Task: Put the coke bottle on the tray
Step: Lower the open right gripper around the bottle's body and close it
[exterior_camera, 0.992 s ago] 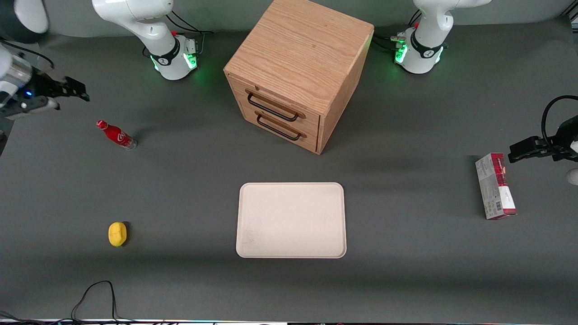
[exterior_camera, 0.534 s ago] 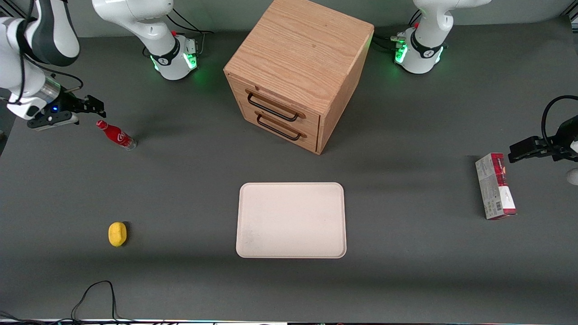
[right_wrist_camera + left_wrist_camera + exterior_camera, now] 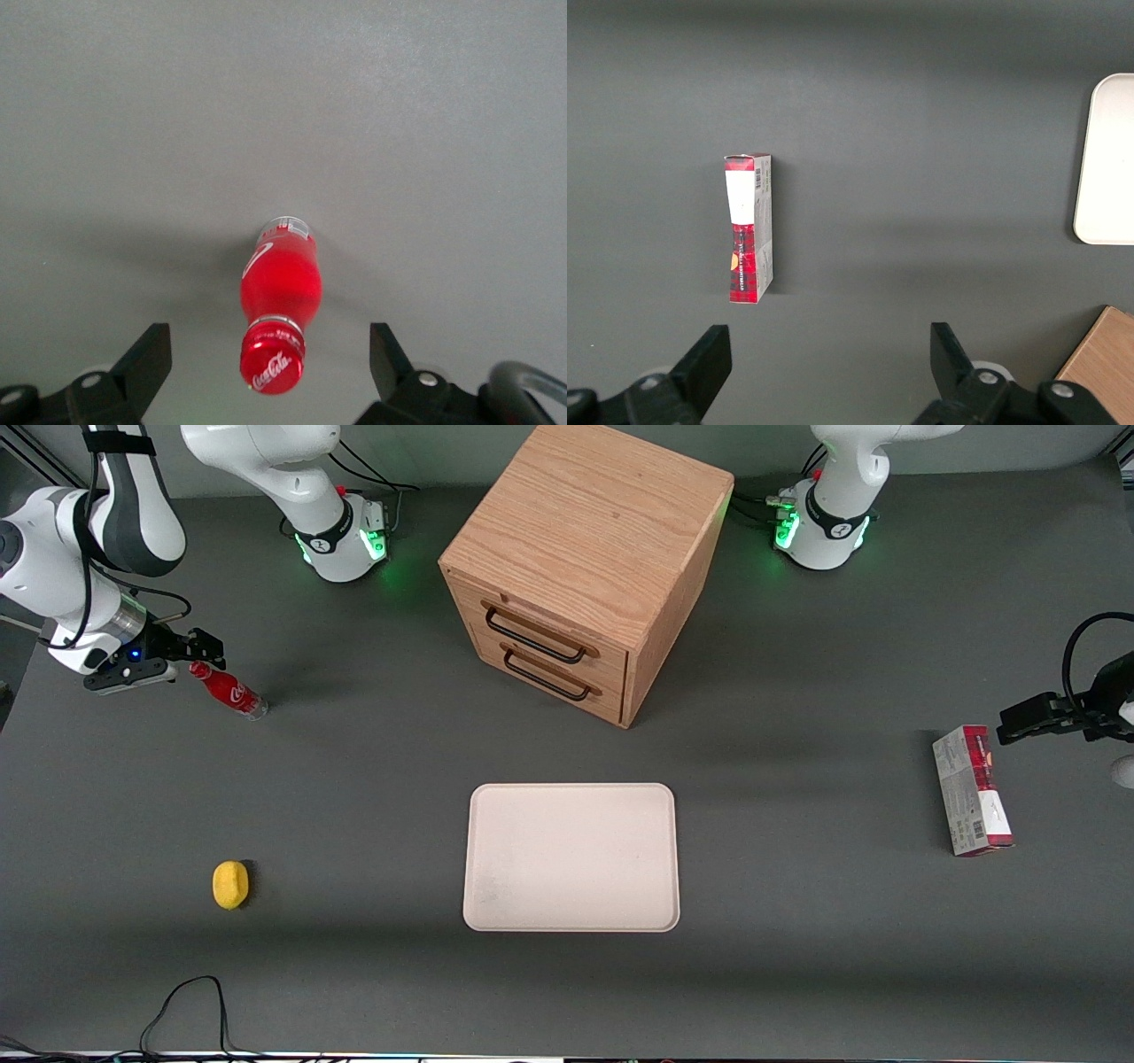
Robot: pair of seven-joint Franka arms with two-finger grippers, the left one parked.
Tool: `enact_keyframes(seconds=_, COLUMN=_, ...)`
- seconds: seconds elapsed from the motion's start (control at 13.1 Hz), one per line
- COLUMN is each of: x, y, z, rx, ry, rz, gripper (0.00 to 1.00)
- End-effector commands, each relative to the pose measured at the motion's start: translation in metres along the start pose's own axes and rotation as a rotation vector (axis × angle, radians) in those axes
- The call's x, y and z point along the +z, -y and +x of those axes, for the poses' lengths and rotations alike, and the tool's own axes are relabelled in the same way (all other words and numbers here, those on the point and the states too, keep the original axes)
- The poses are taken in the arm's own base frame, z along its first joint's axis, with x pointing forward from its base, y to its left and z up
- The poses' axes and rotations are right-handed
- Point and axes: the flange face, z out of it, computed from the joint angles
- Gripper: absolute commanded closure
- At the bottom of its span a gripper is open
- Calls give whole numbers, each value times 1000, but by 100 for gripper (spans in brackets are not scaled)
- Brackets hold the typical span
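The coke bottle (image 3: 232, 693), small and red with a red cap and clear base, stands upright on the grey table toward the working arm's end. My right gripper (image 3: 202, 654) hovers just above its cap, open and empty. In the right wrist view the bottle (image 3: 279, 279) is seen from above, its cap between the two spread black fingers (image 3: 151, 350) of the gripper (image 3: 267, 354), which do not touch it. The cream tray (image 3: 571, 856) lies flat and bare in front of the cabinet, nearer the front camera; its edge shows in the left wrist view (image 3: 1109, 159).
A wooden drawer cabinet (image 3: 585, 567) stands mid-table with both drawers shut. A yellow lemon (image 3: 230, 885) lies nearer the front camera than the bottle. A red-and-grey carton (image 3: 972, 790) lies toward the parked arm's end, also in the left wrist view (image 3: 749, 227). A black cable (image 3: 186, 1001) loops at the front edge.
My right gripper has come down toward the bottle and now sits over its cap. The bottle and tray have not moved.
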Motion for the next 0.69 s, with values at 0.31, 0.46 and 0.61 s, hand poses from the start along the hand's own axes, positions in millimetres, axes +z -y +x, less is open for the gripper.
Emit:
enact_keyframes(seconds=0.31, x=8, y=0, z=-2, rx=-7, ry=-6, rz=-17, gripper=62)
enact_keyframes(seconds=0.46, x=9, y=0, z=-3, rx=-9, ry=-5, rz=-15, gripper=100)
enact_keyframes(seconds=0.61, x=8, y=0, z=-3, rx=-10, ry=-5, rz=-15, gripper=100)
